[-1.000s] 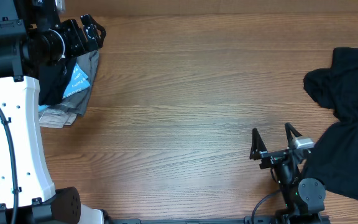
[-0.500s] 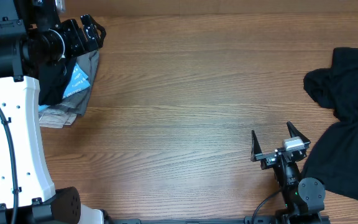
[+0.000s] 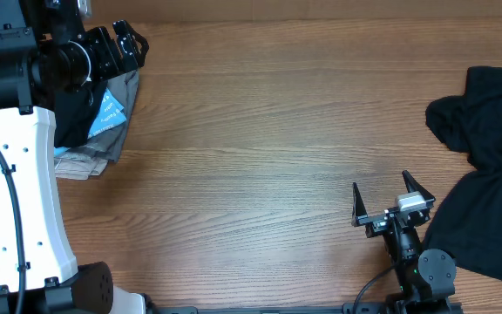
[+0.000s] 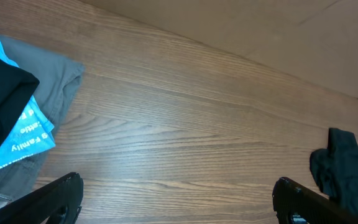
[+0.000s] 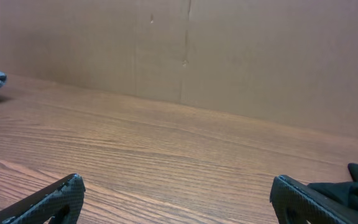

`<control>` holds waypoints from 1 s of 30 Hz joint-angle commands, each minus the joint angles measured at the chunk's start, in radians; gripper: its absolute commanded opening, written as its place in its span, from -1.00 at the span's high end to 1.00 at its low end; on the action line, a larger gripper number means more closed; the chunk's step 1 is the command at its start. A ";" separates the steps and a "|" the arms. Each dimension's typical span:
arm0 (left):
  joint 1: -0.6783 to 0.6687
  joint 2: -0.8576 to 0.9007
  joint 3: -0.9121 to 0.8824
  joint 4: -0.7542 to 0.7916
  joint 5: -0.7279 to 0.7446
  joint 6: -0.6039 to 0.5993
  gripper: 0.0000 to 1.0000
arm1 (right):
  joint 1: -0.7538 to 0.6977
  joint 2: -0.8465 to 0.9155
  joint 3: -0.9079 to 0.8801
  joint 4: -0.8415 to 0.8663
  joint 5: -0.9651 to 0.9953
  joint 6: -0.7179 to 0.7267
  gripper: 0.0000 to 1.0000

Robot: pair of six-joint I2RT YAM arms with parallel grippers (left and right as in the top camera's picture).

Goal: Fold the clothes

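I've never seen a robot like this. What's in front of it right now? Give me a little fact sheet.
Surface: wooden table
Laundry to fold: black clothes, crumpled in a heap at the table's right edge
Other garments: a stack at the left edge, including a light-blue garment with white print and a grey garment
Left tool: open, empty, by that stack
Right tool: open, empty, beside the black heap
Folding: the heap is not yet folded
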 commanded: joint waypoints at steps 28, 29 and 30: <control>-0.005 -0.470 -0.015 0.000 -0.003 -0.006 -1.00 | 0.001 -0.008 -0.011 0.002 0.000 -0.003 -1.00; -0.011 -0.500 -0.023 0.000 -0.003 -0.006 -1.00 | 0.001 -0.008 -0.011 0.002 0.000 -0.003 -1.00; -0.021 -0.536 -0.036 0.000 -0.003 -0.006 -0.99 | 0.001 -0.008 -0.011 0.002 0.000 -0.003 -1.00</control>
